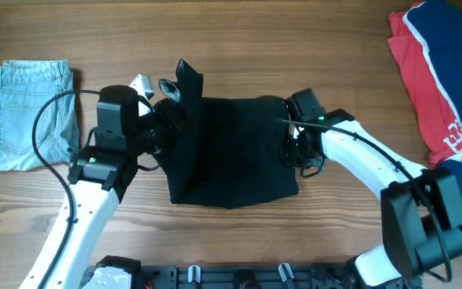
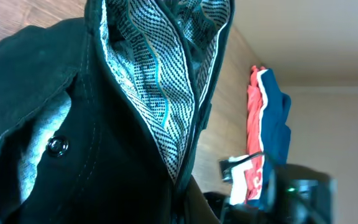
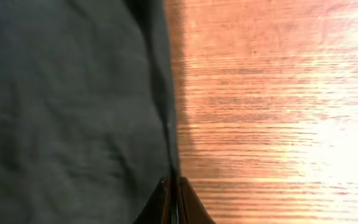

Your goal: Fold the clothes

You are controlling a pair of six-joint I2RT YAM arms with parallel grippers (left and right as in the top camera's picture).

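At the near edge of the table (image 1: 311, 32), the two arms reach inward from the left and right corners towards the middle. The clothes (image 1: 231, 152), a plain black garment, lie spread in a rough rectangle at the table's centre, between the two arms.

The left gripper (image 1: 169, 119) sits at the garment's left edge. Its fingers are buried in the fabric and pressed together on it, and a flap of black cloth stands up just beyond it. In the left wrist view the raised cloth fills the left and middle of the frame. It shows a black-and-white patterned lining (image 2: 148, 81) and a dark round button (image 2: 57, 145) on the outer fabric.

The right gripper (image 1: 289, 148) sits at the garment's right edge. In the right wrist view its fingertips (image 3: 166, 202) meet with no gap, pinching the black hem where it borders bare wood.

Farther back on the left, light blue denim shorts (image 1: 30, 112) lie flat, well apart from the black garment. At the far right corner a red and navy garment (image 1: 439, 80) with white trim runs off the frame.
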